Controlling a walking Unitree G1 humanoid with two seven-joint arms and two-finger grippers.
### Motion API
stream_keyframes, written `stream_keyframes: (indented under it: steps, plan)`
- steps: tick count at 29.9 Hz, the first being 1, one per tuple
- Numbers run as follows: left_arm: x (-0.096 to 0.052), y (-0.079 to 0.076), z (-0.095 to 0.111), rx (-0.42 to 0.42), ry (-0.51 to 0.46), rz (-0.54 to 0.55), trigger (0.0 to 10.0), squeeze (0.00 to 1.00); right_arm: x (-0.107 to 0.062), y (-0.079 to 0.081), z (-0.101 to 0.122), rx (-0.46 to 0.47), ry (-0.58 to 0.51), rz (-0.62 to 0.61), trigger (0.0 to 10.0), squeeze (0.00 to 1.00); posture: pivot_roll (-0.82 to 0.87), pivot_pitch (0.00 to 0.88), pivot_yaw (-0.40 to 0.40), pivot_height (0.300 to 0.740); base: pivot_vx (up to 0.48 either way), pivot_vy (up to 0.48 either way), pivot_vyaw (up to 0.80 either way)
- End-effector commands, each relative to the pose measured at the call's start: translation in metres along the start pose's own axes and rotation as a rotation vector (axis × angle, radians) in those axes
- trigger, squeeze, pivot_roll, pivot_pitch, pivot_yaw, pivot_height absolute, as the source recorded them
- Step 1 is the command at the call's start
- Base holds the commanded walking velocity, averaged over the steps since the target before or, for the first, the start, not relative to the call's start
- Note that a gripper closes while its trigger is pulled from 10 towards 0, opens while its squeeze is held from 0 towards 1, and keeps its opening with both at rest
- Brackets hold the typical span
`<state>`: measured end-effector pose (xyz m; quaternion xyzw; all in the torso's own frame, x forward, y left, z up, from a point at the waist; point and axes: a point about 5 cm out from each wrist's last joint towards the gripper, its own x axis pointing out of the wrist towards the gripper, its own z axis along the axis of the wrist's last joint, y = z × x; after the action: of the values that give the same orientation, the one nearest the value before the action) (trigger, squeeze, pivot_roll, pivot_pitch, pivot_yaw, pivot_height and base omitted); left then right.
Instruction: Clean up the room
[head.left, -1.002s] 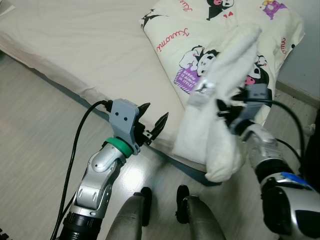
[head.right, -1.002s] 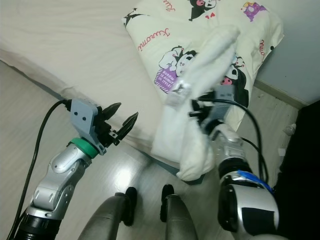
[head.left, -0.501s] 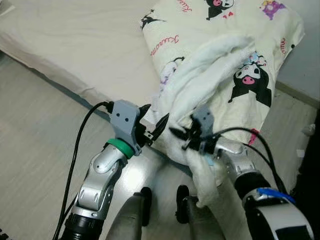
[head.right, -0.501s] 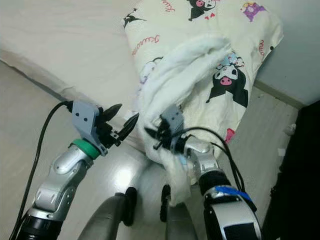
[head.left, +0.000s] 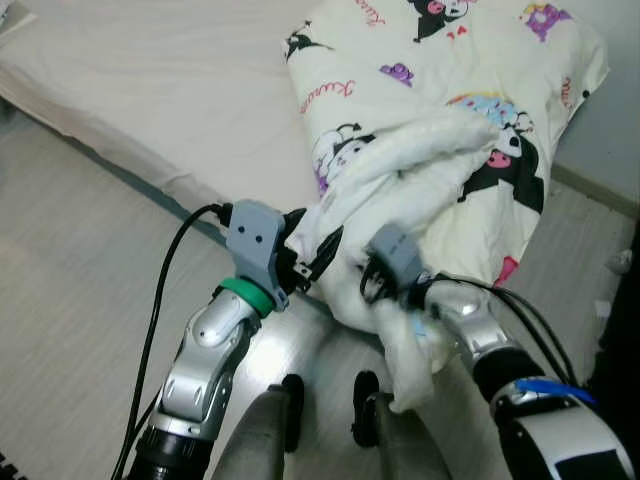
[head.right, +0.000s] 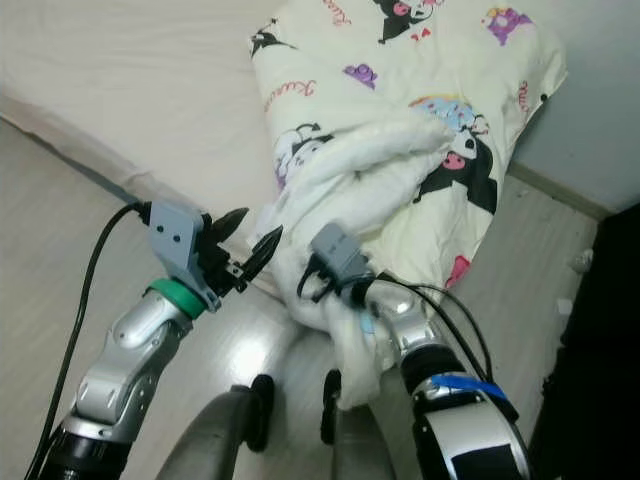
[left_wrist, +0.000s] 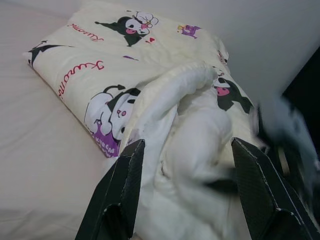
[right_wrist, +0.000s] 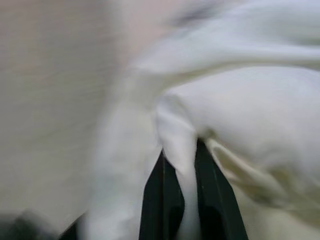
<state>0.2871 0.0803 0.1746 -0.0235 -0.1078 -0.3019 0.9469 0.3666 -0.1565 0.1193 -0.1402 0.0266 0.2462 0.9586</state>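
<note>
A white fluffy blanket (head.left: 405, 190) lies bunched over the bed's edge, on top of a cream duvet (head.left: 440, 60) with cartoon prints. One end hangs toward the floor by my legs. My right gripper (right_wrist: 178, 162) is shut on a fold of the blanket, and its grey housing (head.left: 392, 257) is pressed into the bundle. My left gripper (head.left: 312, 243) is open right beside the blanket's left side, with the white cloth (left_wrist: 192, 135) straight ahead between its fingers (left_wrist: 122, 185).
The bed (head.left: 150, 80) with its cream sheet runs along the upper left, its edge just in front of my left gripper. Pale wood floor (head.left: 60, 270) lies to the left and below. My feet (head.left: 292, 395) stand close to the bed. Something dark (head.left: 628, 300) is at the far right.
My right arm swung the white blanket down from upright and leftward across the printed duvet, up against my left gripper. The left gripper stayed nearly in place, still open.
</note>
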Motion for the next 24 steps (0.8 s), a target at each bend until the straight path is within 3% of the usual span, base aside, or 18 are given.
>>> stream_keyframes:
  steps: [1,7,8,9,12,14,17,18,19,20,22,23,24]
  plan:
    - [-0.004,-0.001,-0.008,-0.013,0.034,0.001,10.0,0.0,-0.008,-0.008,-0.014,0.097,0.034,-0.086,10.0,1.0,0.11,0.368,0.093,0.735,0.0,0.0,0.0]
    - [-0.004,0.0,-0.008,-0.008,0.035,0.001,10.0,0.0,-0.011,-0.023,0.002,0.153,-0.096,-0.172,10.0,1.0,0.11,0.359,0.094,0.735,0.0,0.0,0.0]
    - [-0.004,0.002,-0.008,-0.006,0.034,0.004,10.0,0.0,-0.012,-0.026,0.006,0.147,-0.133,-0.204,10.0,0.0,0.11,0.353,0.092,0.735,0.0,0.0,0.0]
    - [-0.004,0.002,-0.008,-0.006,0.034,0.004,10.0,0.0,-0.012,-0.026,0.006,0.147,-0.133,-0.204,10.0,0.0,0.11,0.353,0.092,0.735,0.0,0.0,0.0]
    - [-0.003,0.014,-0.01,-0.011,0.042,0.077,10.0,0.0,-0.021,-0.036,-0.003,0.22,-0.095,-0.434,10.0,0.0,0.1,0.337,0.085,0.735,0.0,0.0,0.0]
    - [-0.003,0.018,-0.011,-0.006,0.05,0.099,10.0,0.0,-0.022,-0.023,-0.012,0.207,-0.056,-0.421,10.0,0.0,0.09,0.326,0.087,0.735,0.0,0.0,0.0]
    - [-0.002,0.022,-0.014,0.0,0.066,0.127,10.0,0.0,-0.021,0.015,-0.024,0.214,-0.027,-0.262,10.0,0.0,0.09,0.317,0.095,0.735,0.0,0.0,0.0]
    - [-0.002,0.023,-0.015,0.001,0.067,0.132,10.0,0.0,-0.021,0.026,-0.026,0.206,-0.022,-0.216,10.0,0.99,0.08,0.313,0.098,0.735,0.0,0.0,0.0]
    - [-0.002,0.023,-0.015,0.001,0.067,0.132,10.0,0.0,-0.021,0.026,-0.026,0.206,-0.022,-0.216,10.0,0.99,0.08,0.313,0.098,0.735,0.0,0.0,0.0]
    - [-0.001,0.025,-0.016,0.0,0.072,0.136,10.0,0.0,-0.023,0.045,-0.028,0.188,-0.023,-0.114,10.0,1.0,0.08,0.308,0.101,0.735,0.0,0.0,0.0]
    - [-0.001,0.025,-0.016,0.0,0.072,0.136,10.0,0.0,-0.023,0.045,-0.028,0.188,-0.023,-0.114,10.0,1.0,0.08,0.308,0.101,0.735,0.0,0.0,0.0]
    - [0.0,0.027,-0.017,-0.007,0.073,0.142,10.0,0.0,-0.026,0.059,-0.028,0.157,-0.025,-0.028,10.0,0.82,0.07,0.304,0.104,0.735,0.0,0.0,0.0]
    - [0.0,0.027,-0.017,-0.007,0.073,0.142,10.0,0.0,-0.026,0.059,-0.028,0.157,-0.025,-0.028,10.0,0.82,0.07,0.304,0.104,0.735,0.0,0.0,0.0]
